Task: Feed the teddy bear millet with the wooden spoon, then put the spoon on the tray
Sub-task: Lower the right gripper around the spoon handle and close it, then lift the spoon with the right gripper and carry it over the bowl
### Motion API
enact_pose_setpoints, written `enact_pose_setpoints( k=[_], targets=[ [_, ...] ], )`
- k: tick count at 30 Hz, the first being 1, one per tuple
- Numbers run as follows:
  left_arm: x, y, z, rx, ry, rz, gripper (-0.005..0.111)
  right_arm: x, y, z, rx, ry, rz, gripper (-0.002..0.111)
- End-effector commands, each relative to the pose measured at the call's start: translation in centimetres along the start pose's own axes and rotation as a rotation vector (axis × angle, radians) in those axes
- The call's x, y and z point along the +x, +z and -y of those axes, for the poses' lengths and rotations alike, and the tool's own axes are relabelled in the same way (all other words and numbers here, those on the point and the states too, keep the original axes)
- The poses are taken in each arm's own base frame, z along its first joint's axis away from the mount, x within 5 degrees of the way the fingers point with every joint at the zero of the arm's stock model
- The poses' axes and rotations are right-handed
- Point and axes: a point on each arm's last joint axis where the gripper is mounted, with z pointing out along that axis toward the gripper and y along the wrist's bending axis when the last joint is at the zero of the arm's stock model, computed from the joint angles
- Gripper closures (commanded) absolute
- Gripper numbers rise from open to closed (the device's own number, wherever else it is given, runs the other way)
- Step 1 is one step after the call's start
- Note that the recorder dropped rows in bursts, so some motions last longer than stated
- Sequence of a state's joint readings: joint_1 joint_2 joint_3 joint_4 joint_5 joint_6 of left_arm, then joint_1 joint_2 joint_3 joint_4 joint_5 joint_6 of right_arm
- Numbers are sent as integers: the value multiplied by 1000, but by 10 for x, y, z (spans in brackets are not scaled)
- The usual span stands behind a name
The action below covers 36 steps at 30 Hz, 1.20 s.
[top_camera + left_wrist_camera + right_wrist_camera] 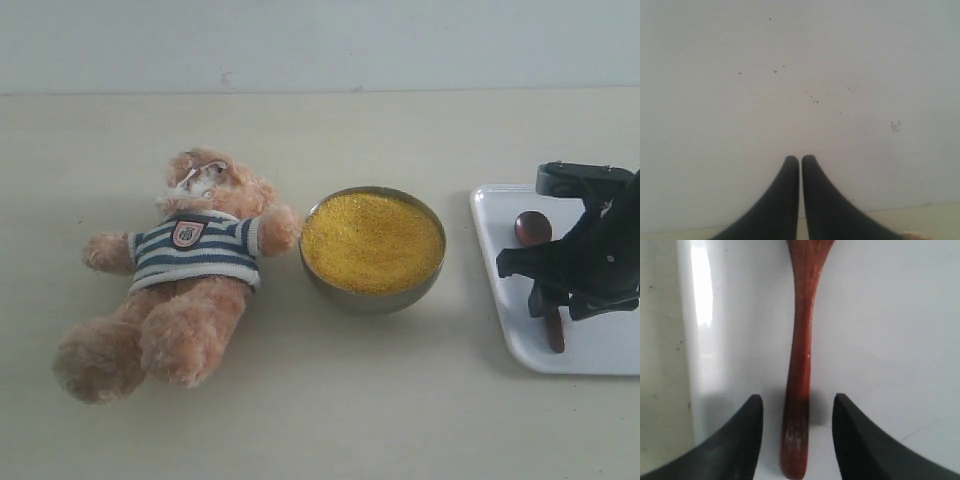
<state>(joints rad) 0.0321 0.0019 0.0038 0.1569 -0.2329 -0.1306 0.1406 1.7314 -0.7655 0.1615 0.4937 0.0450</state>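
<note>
the spoon point(800, 365) lies flat on the tray point(600, 350), at the right side of the surface point(350, 420). your right gripper point(797, 397) is low over it. its fingers point(740, 440) are wide apart, one on each side of the handle near its end, and they hold nothing.

the millet point(372, 240) looks smooth and full, so i judge you are at the first step, taking the spoon. the same pose could also fit a spoon just laid down, and i cannot decide this for sure.

if it is the pick-up, the next move calls for closing on the slim handle squarely, so it does not roll. then lift it and carry it to the bowl point(372, 300), which stands between the tray and the bear point(190, 270). the bear lies on its back, one paw touching the bowl rim.

your left gripper point(800, 160) has its fingers almost together and empty, and it looks mostly at a pale wall.

count: one bear, one bowl of millet, one spoon, one tray, two grippers.
</note>
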Motion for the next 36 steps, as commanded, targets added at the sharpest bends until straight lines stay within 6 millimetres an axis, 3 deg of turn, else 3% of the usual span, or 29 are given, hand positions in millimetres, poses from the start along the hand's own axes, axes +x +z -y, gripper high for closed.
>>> enact_pose_setpoints(
  k=[1,19,22,26,32,36],
  targets=[
    [-2,0,0,6,-10,10,103,0,5,2,8,-5,0,66],
    [-2,0,0,5,-10,8,103,4,23,3,15,10,-60,67],
    [-2,0,0,5,-10,8,103,4,23,3,15,2,-60,79],
    [-2,0,0,5,-10,8,103,5,23,3,9,-26,-71,108],
    [-2,0,0,6,-10,10,103,5,21,3,8,-36,-67,108],
    [-2,0,0,6,-10,10,103,-2,7,1,15,-75,-65,108]
  ],
)
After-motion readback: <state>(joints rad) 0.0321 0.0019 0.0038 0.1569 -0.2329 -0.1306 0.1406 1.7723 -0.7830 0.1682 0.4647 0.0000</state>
